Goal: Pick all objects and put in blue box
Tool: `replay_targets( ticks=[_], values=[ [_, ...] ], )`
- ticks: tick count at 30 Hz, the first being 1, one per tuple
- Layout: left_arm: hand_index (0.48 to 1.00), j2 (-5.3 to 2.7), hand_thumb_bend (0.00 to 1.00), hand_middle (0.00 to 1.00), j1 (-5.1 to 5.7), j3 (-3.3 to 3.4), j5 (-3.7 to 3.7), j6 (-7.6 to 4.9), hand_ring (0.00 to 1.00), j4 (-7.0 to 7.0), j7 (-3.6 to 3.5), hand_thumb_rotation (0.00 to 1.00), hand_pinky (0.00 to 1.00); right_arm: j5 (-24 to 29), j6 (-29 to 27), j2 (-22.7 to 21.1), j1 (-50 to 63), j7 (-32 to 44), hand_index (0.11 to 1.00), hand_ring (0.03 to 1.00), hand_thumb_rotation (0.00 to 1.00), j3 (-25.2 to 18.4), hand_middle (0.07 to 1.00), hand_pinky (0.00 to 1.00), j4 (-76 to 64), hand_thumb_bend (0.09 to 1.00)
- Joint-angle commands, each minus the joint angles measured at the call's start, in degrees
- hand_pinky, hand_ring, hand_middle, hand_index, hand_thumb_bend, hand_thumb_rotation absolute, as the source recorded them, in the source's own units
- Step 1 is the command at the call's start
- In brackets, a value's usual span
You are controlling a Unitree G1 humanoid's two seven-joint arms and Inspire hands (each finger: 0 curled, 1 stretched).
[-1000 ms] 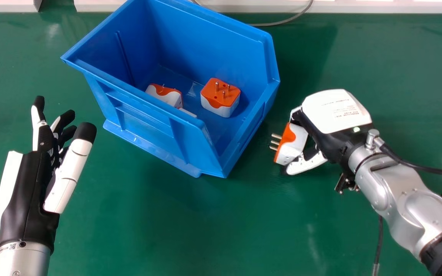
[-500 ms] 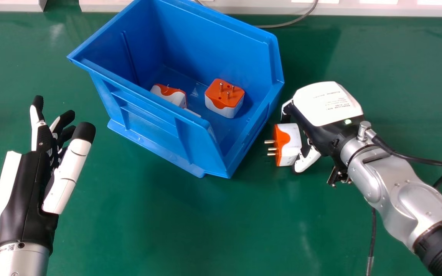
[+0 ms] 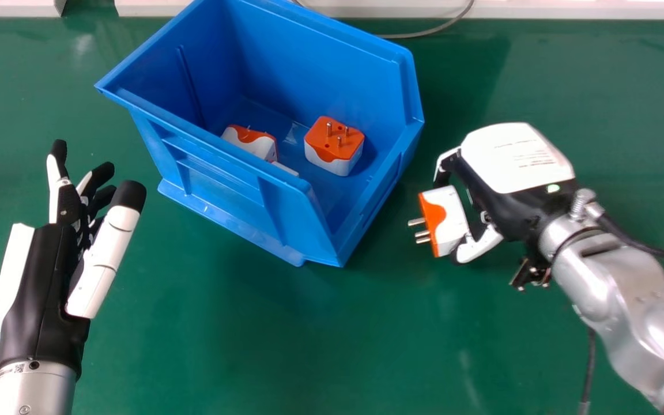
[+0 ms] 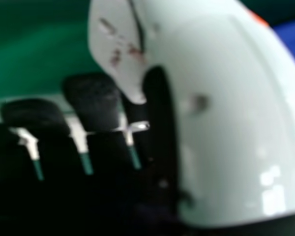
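In the head view my right hand (image 3: 513, 167) is right of the blue box (image 3: 286, 222), curled round an orange and white plug adapter (image 3: 447, 221) whose pins point left, toward the box. The right hand view shows that hand's dark fingertips (image 4: 93, 101) and large pale thumb (image 4: 236, 113) against the adapter's white body (image 4: 115, 46). Inside the box lie an adapter with pins up (image 3: 335, 144), a second adapter (image 3: 251, 142) partly behind the near wall, and a bit of another white piece (image 3: 285, 168). My left hand (image 3: 44, 276) is at the far left, fingers straight, holding nothing.
Green tabletop (image 3: 286, 346) surrounds the box. A grey cable (image 3: 424, 33) curves behind the box near a pale ledge (image 3: 568, 10) at the back edge. A black cable (image 3: 588, 369) hangs beside my right forearm.
My right hand first shifted a little left, then back to the right, keeping the adapter, which has turned slightly. The left hand has stayed in place.
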Motion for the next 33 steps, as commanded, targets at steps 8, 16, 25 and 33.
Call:
replay_targets(
  ticks=[8, 16, 25, 33],
  values=[
    [0.923, 0.47, 0.76, 0.94, -0.82, 0.56, 0.11, -0.31, 0.91, -0.21, -0.08, 0.91, 0.87, 1.5, -4.5, -3.1, 0.8, -2.0, 0.472, 0.113, 0.14, -8.1, 0.192, 0.07, -11.9, 0.494],
    [0.923, 0.47, 0.77, 0.94, -1.45, 0.34, 0.37, -0.43, 0.91, 0.58, -0.01, 0.91, 0.87, 2.0, -1.8, 3.9, -5.0, 0.5, 0.469, 0.071, 0.13, -8.3, 0.129, 0.03, -13.9, 0.494],
    [0.921, -0.05, 0.77, 0.94, -1.18, -0.29, 0.61, -0.58, 0.91, 0.19, 0.28, 0.91, 0.87, 0.8, -3.3, 12.5, -16.8, -2.9, 0.469, 0.102, 0.14, -3.8, 0.178, 0.05, -1.4, 0.491],
    [0.921, -0.67, 0.77, 0.94, -0.31, -0.52, 0.17, -0.46, 0.91, -0.67, 0.16, 0.91, 0.87, -1.4, -6.2, 18.6, -26.0, -9.0, 0.471, 0.106, 0.14, 1.6, 0.19, 0.05, 14.5, 0.489]
  ],
)
